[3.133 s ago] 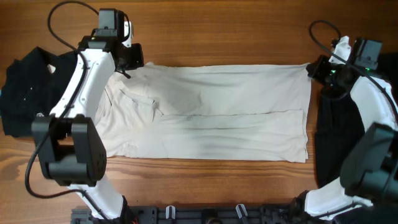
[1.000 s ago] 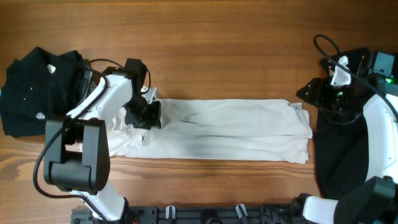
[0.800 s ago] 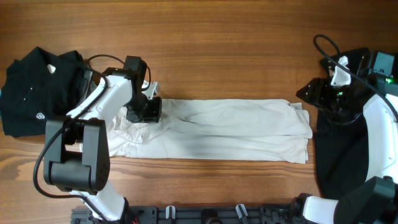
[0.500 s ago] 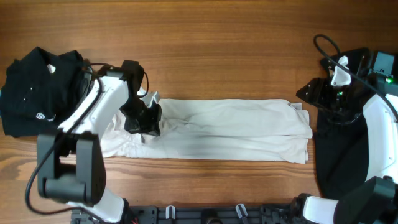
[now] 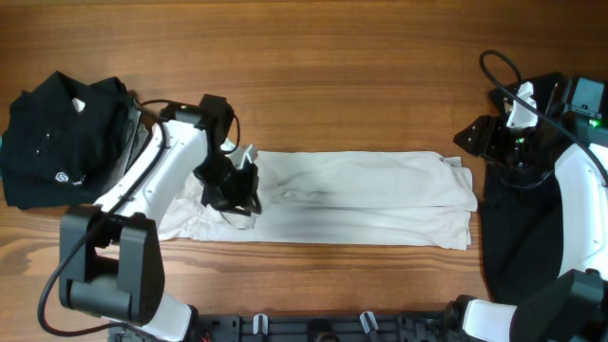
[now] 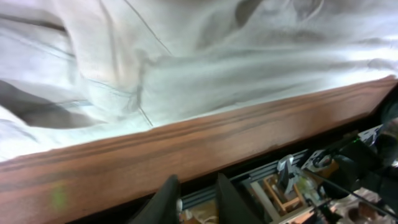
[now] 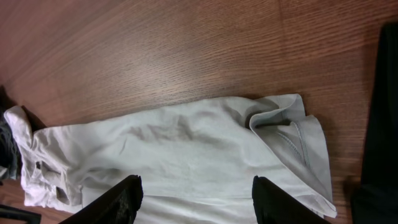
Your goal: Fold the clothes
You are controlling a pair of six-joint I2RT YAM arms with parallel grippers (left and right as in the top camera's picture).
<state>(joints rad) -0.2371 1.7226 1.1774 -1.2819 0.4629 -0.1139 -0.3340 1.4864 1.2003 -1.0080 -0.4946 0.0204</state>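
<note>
The cream T-shirt [image 5: 361, 199] lies folded lengthwise into a long wrinkled strip across the table's middle. It also fills the top of the left wrist view [image 6: 217, 56] and lies under the right wrist camera [image 7: 186, 149]. My left gripper [image 5: 235, 188] hovers over the shirt's bunched left end. Its fingers [image 6: 169, 196] stand narrowly apart with nothing between them [image 6: 196, 182]. At the far right my right gripper [image 5: 472, 140] is partly open and empty [image 7: 196, 185], off the shirt's right end. A black garment with a small white logo [image 5: 57, 133] lies at the left, and another black garment [image 5: 518, 228] at the right.
The bare wooden table [image 5: 323, 66] stretches behind the shirt. A strip of wood [image 6: 124, 165] separates the shirt from the front edge. A black rack with hooks [image 5: 313, 328] runs below that edge. The right black garment [image 7: 382, 124] lies beside the shirt's right end.
My left gripper shifted right and toward the front over the shirt's left end, with its jaws closing and then parting a little. The right arm has moved and risen, and its gripper has opened.
</note>
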